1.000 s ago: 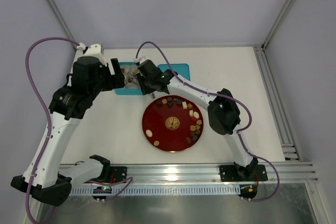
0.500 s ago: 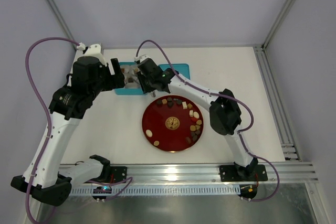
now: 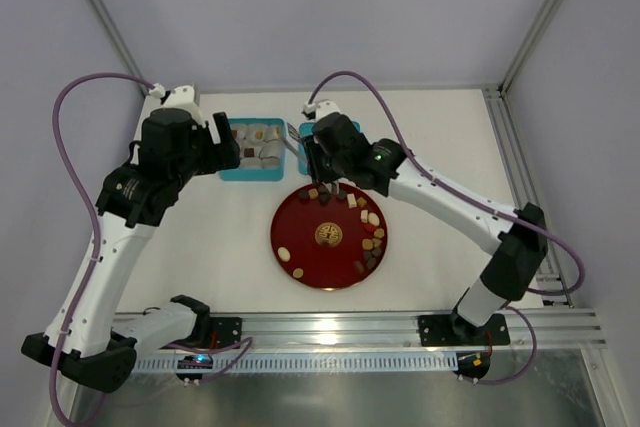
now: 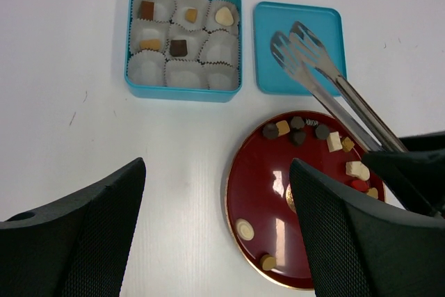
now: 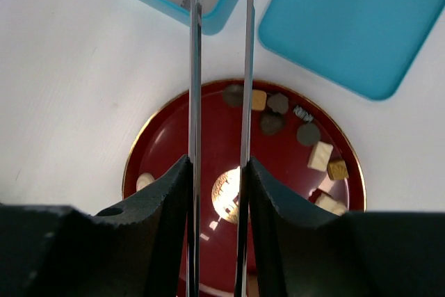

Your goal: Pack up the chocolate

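Observation:
Several chocolate pieces (image 4: 299, 130) lie on the red plate (image 4: 261, 193), mostly along its far and right side; they also show in the top view (image 3: 368, 237) and the right wrist view (image 5: 271, 122). The blue box (image 4: 184, 85) of paper cups holds several pieces (image 4: 179, 48). My right gripper (image 5: 219, 165) is shut on metal tongs (image 5: 195, 67), above the plate's far edge. The tongs' tips (image 4: 292, 39) are empty and hover over the blue lid (image 4: 316, 74). My left gripper (image 4: 215, 241) is open and empty, high above the table left of the plate.
The box (image 3: 252, 147) stands at the back, left of the right gripper (image 3: 322, 162). The plate (image 3: 305, 237) sits mid-table with a gold emblem (image 3: 327, 235). The left gripper (image 3: 228, 152) hangs by the box's left edge. A metal rail runs along the near edge.
My right arm has swung right, carrying the tongs off the box to above the lid and the plate's far edge. The box now shows fully. The left arm has not moved.

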### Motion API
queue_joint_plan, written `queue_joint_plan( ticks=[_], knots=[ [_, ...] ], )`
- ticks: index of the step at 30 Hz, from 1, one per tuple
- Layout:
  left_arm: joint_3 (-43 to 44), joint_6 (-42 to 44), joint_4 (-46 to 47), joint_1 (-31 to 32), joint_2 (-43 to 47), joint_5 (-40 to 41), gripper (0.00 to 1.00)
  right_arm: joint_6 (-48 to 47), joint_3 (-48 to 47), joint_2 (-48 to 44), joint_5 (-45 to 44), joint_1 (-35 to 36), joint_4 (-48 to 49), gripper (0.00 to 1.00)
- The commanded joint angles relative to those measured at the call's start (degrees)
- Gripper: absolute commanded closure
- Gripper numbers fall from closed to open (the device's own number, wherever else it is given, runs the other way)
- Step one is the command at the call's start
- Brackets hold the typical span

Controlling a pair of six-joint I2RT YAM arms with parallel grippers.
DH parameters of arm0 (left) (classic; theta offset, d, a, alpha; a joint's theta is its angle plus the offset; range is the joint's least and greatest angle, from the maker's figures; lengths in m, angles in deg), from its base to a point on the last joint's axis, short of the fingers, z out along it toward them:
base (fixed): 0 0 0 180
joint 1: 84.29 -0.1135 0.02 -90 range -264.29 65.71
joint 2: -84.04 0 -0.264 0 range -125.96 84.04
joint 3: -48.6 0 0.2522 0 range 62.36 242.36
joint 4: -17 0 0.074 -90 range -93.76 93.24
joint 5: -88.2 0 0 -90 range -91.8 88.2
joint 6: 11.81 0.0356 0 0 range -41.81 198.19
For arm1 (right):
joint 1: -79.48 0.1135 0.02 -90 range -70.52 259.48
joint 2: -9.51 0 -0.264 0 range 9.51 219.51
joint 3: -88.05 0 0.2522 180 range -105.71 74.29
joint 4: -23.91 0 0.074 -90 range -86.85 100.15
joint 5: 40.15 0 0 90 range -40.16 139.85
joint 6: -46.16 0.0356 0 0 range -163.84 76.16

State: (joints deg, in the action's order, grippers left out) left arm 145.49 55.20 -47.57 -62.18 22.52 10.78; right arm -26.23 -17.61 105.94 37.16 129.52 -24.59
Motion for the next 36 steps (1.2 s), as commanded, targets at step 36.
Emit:
queue_joint_plan(
  ticks=[36],
  knots=[
    [-1.5, -1.8, 3.1, -0.1, -1.1, -1.6, 0.18, 9.6, 28.8, -18.7, 4.2, -0.1, -3.4, 0.59]
  ],
)
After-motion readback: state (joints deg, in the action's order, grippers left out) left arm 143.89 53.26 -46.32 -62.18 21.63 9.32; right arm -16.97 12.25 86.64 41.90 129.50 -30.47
